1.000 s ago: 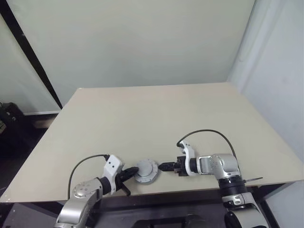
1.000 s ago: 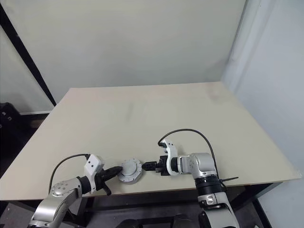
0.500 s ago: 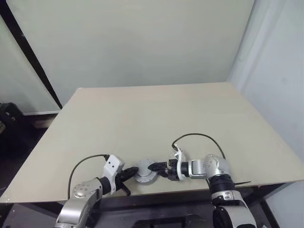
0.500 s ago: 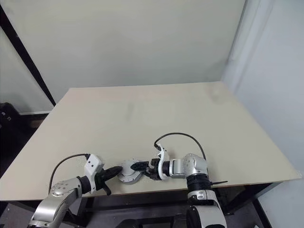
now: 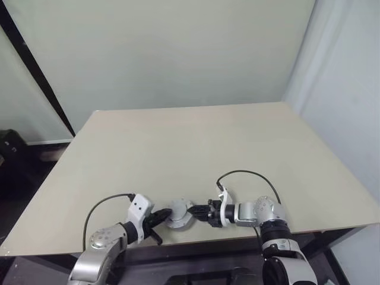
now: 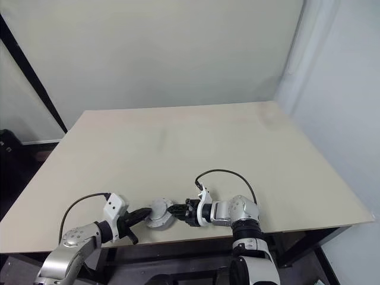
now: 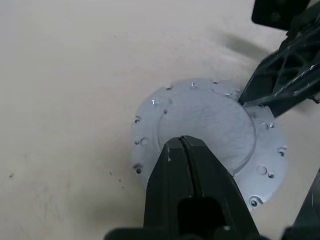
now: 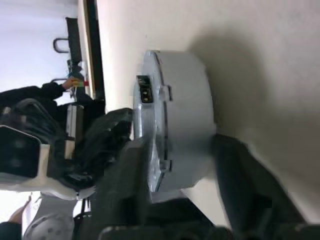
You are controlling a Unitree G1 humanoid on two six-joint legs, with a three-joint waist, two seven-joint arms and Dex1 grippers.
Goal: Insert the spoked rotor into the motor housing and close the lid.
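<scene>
- In the left eye view, a round grey motor housing (image 5: 178,214) is seen near the front edge of the counter (image 5: 196,148). The left tool (image 5: 159,218) is placed just beside the housing on its left, and the right tool (image 5: 194,210) just beside it on its right.
- In the right eye view, the same housing is seen between the two tools, and a black cable (image 6: 228,175) is looped above the right arm.
- In the left wrist view, the fingers (image 7: 192,175) of the left tool are pressed together, with their tips over the near rim of the housing's flanged grey top. Whether the rim is touched cannot be told. One black finger of the right tool is seen at the far rim.
- In the right wrist view, the housing is seen edge-on between the right tool's two fingers (image 8: 127,175), which are set on either side of its body and appear clamped on it. A person's sleeve (image 8: 35,92) is seen beyond the counter.
</scene>
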